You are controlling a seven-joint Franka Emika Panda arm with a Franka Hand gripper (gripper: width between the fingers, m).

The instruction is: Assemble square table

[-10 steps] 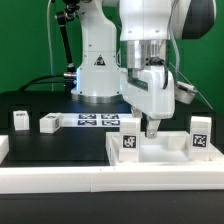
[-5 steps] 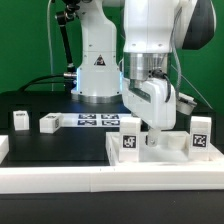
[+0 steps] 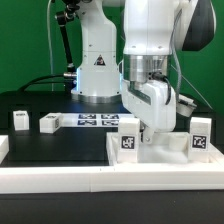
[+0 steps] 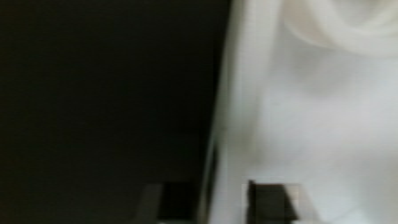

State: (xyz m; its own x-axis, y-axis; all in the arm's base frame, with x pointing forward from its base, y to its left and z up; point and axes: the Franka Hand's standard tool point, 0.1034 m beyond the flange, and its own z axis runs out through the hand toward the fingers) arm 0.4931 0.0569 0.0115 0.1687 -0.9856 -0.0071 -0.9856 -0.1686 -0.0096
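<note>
My outside camera sits low in front of the bench (image 3: 40,104), roughly level with the gripper (image 3: 148,134). It faces the arm's base (image 3: 97,70) behind the gripper and stands far enough back to take in the parts on either side. My wrist camera rides just behind the gripper and looks along its fingertips (image 4: 178,202), so near that everything blurs. Both views share those fingertips, the tabletop (image 3: 165,163) edge between them and the slab's white surface.

Slab (image 3: 160,154) lies at the exterior view's right, against the front rail (image 3: 60,175). 2 legs (image 3: 20,120) lie side by side at far left. The marker board (image 3: 98,121) lies between them and the slab (before the robot base (image 3: 98,70)). 2 further legs (image 3: 200,142) stand at the slab's ends.
</note>
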